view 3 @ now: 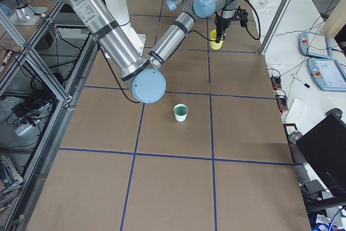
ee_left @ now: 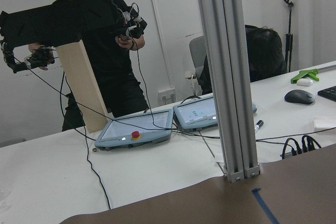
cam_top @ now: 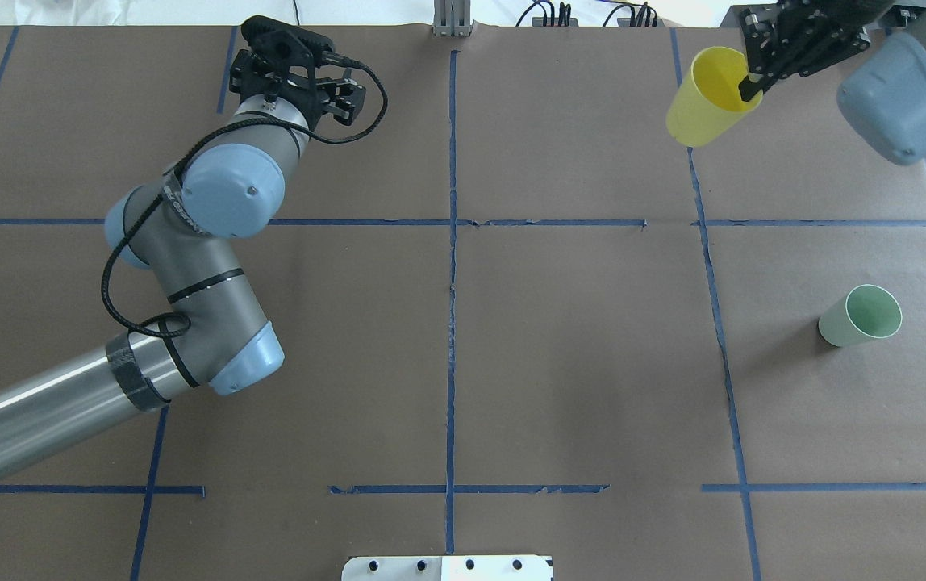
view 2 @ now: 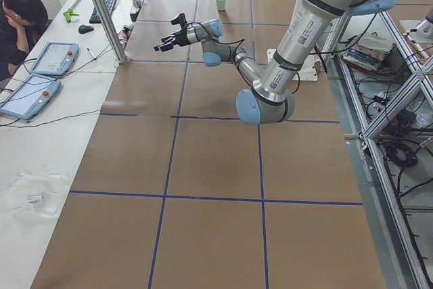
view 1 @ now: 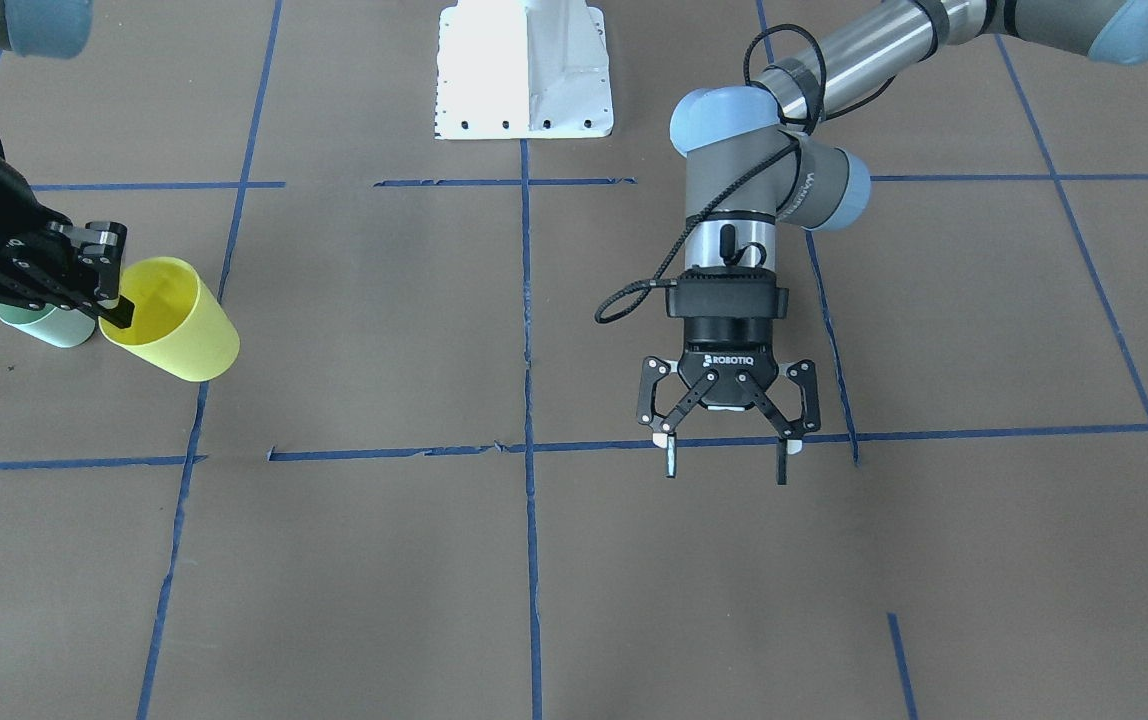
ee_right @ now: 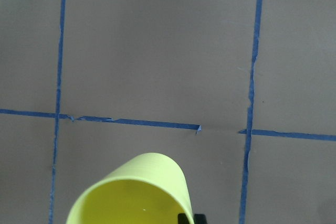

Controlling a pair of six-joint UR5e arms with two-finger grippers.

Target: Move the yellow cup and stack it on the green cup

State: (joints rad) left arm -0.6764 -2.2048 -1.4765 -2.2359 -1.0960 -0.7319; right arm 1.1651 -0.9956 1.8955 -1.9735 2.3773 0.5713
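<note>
My right gripper [view 1: 117,308] is shut on the rim of the yellow cup [view 1: 174,320], with one finger inside and one outside. It holds the cup about upright, well above the table. The cup also shows in the overhead view [cam_top: 709,97] and at the bottom of the right wrist view [ee_right: 134,192]. The green cup [cam_top: 862,316] stands upright on the table on the right side. In the front view it [view 1: 44,325] is partly hidden behind the right gripper. My left gripper [view 1: 726,455] is open and empty, hovering over the table's left half, far from both cups.
The white base plate [view 1: 524,70] sits at the robot's edge of the table. Blue tape lines [cam_top: 452,242] grid the brown table. An aluminium post [view 2: 101,11] and an operators' desk with tablets [view 2: 40,65] lie beyond the far edge.
</note>
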